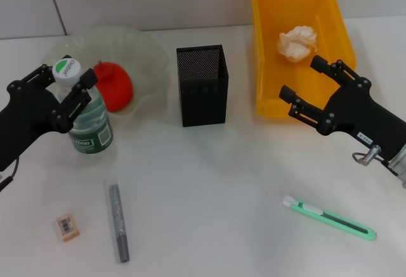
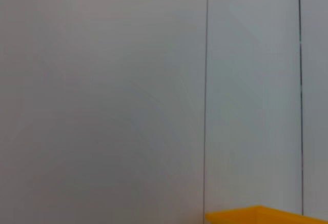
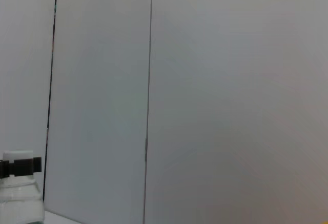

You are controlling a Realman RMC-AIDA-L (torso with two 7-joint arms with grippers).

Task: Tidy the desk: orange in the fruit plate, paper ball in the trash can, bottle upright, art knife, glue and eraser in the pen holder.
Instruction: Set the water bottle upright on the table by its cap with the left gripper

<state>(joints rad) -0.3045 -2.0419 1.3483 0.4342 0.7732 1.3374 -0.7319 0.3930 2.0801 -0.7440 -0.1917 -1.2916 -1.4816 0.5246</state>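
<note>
The bottle [image 1: 87,109] stands upright on the table [image 1: 216,194] just in front of the fruit plate [image 1: 149,55], which holds the orange [image 1: 114,85]. The left gripper [image 1: 63,93] straddles the bottle's neck with its fingers clamped on it. The right gripper [image 1: 311,93] hangs open at the yellow bin [image 1: 330,11] (the paper ball [image 1: 297,42] lies inside). Judging from this, the sound move is to open the left gripper and draw it straight back without brushing the cap, then go for the eraser [image 1: 66,226], glue stick [image 1: 118,222] and knife [image 1: 330,218], all bound for the pen holder [image 1: 202,85]
</note>
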